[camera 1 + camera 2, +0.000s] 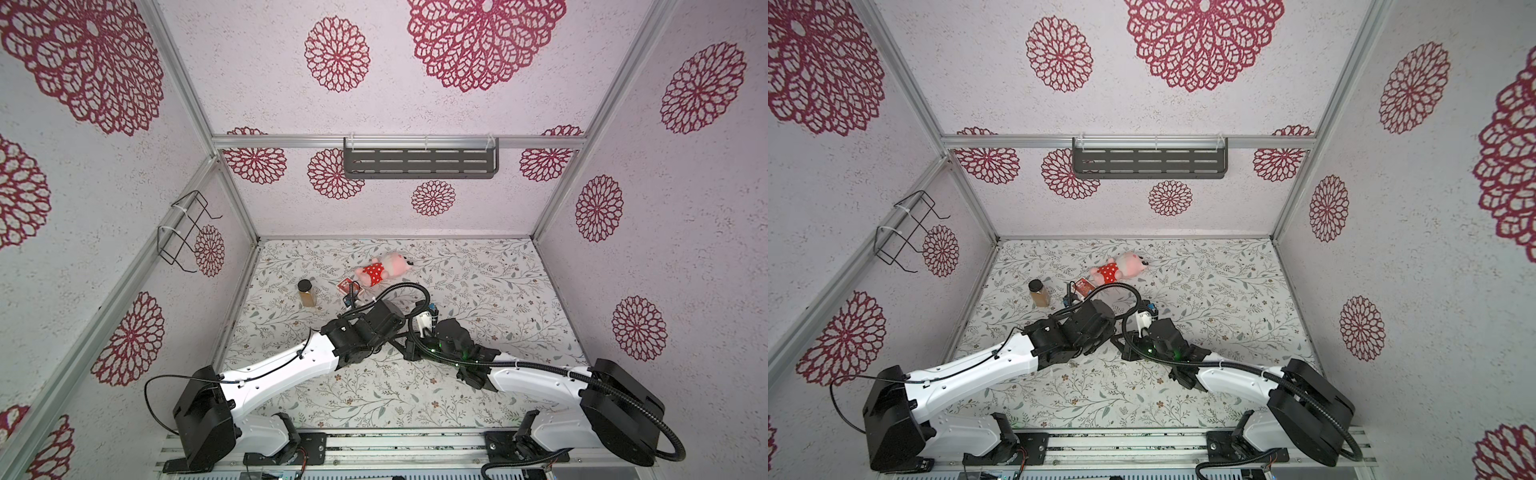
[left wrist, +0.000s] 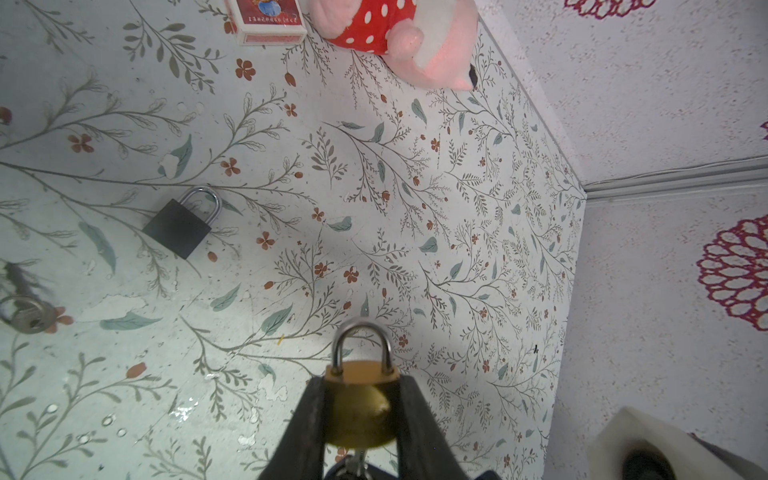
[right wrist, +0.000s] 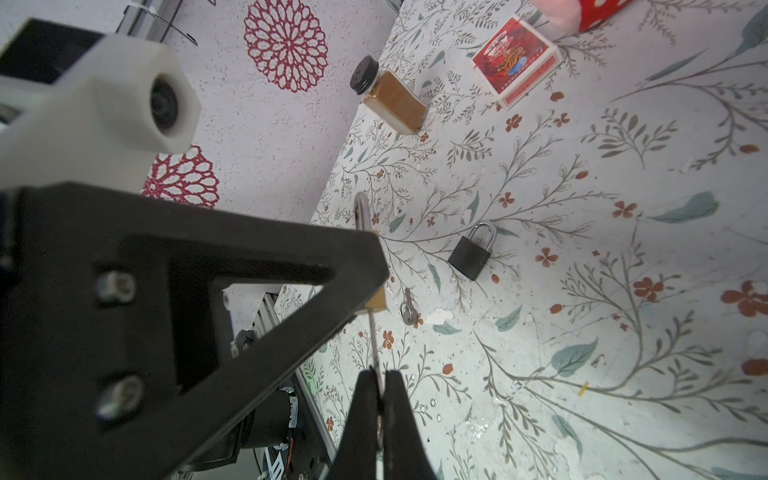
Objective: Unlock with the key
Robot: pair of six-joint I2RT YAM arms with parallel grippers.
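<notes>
My left gripper [image 2: 362, 382] is shut on a round brass padlock [image 2: 359, 411], gripping its body from both sides. The lock's steel shackle [image 2: 362, 345] is closed and points away from the wrist. My right gripper [image 3: 379, 374] is shut on a thin silver key [image 3: 375, 345]. The key's blade runs straight up to the underside of the brass padlock [image 3: 377, 302]. How deep it sits I cannot tell, since the left finger [image 3: 249, 266] covers most of the lock. In both top views the two wrists meet above the middle of the table and hide both grippers.
On the floral table lie a black padlock [image 3: 471, 253] and a loose key [image 3: 408, 309] beside it. Farther back are a spice jar [image 1: 307, 293], a red card box [image 1: 348, 286] and a pink plush toy [image 1: 384, 268]. A shelf [image 1: 419, 162] hangs on the back wall.
</notes>
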